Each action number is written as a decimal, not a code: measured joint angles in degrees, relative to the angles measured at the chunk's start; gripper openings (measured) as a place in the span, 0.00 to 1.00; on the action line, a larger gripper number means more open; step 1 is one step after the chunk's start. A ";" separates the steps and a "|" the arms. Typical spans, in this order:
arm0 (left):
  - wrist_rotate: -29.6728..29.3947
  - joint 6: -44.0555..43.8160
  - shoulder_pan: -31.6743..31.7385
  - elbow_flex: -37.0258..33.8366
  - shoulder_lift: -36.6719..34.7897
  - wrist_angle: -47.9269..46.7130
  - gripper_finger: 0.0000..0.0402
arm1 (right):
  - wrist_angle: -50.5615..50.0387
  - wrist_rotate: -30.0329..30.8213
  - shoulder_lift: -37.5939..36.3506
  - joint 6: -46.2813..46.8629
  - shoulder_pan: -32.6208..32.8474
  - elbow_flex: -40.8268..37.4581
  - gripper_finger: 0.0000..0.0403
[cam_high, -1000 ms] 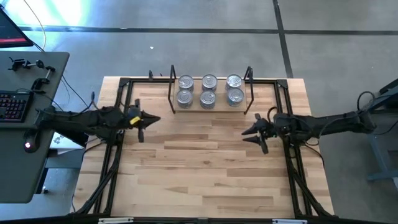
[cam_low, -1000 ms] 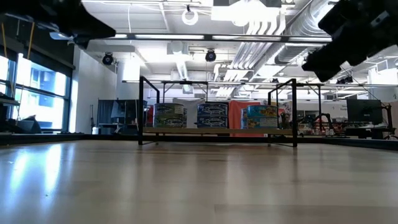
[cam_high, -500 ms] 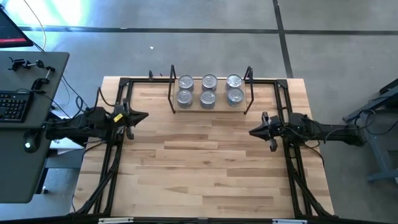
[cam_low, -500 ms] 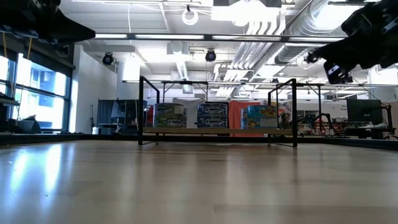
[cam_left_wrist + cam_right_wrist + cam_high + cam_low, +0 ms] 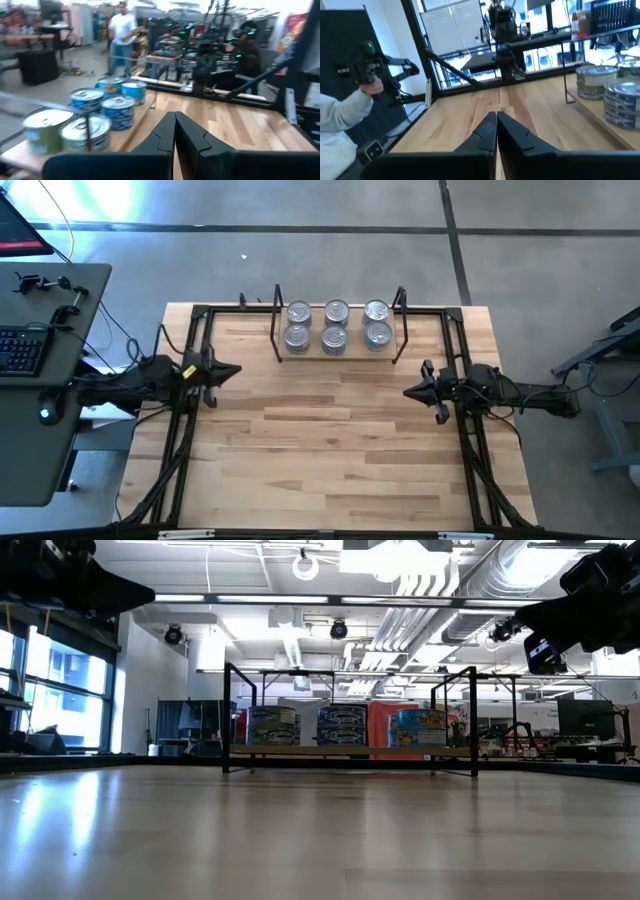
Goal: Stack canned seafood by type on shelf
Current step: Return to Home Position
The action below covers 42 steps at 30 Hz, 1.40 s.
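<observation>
The shelf (image 5: 277, 330), a light board between black wire end frames, stands at the table's far edge, seen level in the low view (image 5: 350, 751). On it the canned seafood (image 5: 336, 325) stands in three columns with silver lids: green-labelled (image 5: 272, 726), blue (image 5: 342, 725) and teal (image 5: 422, 726). My left gripper (image 5: 234, 369) hovers shut by the table's left edge, its fingers closed together in its wrist view (image 5: 175, 120), the tins (image 5: 100, 112) ahead of it. My right gripper (image 5: 408, 392) hovers shut by the right edge (image 5: 496, 120), with tins (image 5: 615, 95) off to one side.
A large black tube frame (image 5: 195, 320) runs round the table edges. A side desk with a keyboard (image 5: 20, 350) stands left of the table. People show beyond the table: one standing (image 5: 120, 37), one sleeve and hand holding a device (image 5: 355, 100). Bare wood lies between the grippers (image 5: 320, 420).
Both arms have drawn back from the table's middle: my left gripper toward the left edge, my right gripper toward the right edge. The tins and the shelf have stayed where they were.
</observation>
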 joint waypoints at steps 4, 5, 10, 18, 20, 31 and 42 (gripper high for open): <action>4.16 1.74 0.00 -6.35 0.18 9.90 0.00 | 0.55 -0.26 0.03 0.53 0.29 -0.09 0.00; 5.25 1.73 -0.02 -7.86 0.19 12.56 0.00 | 0.57 -0.26 0.03 0.57 0.46 -0.09 0.00; 7.26 1.73 -0.02 -12.79 0.18 19.64 0.00 | 0.59 -0.26 0.03 0.86 1.51 -0.09 0.00; 7.33 1.71 -0.02 -13.05 0.19 19.36 0.00 | -1.31 -1.87 -0.10 2.41 2.54 0.53 0.00; 7.33 1.41 -0.02 -13.06 0.19 19.27 0.00 | -5.46 -4.03 -0.13 3.42 2.26 2.16 0.00; 7.33 0.81 -0.04 -13.04 0.21 18.87 0.00 | -2.89 2.78 -0.01 3.10 2.03 0.88 0.00; 7.31 0.76 -0.04 -13.04 0.21 17.60 0.00 | 0.04 3.21 0.01 0.55 2.03 -0.11 0.00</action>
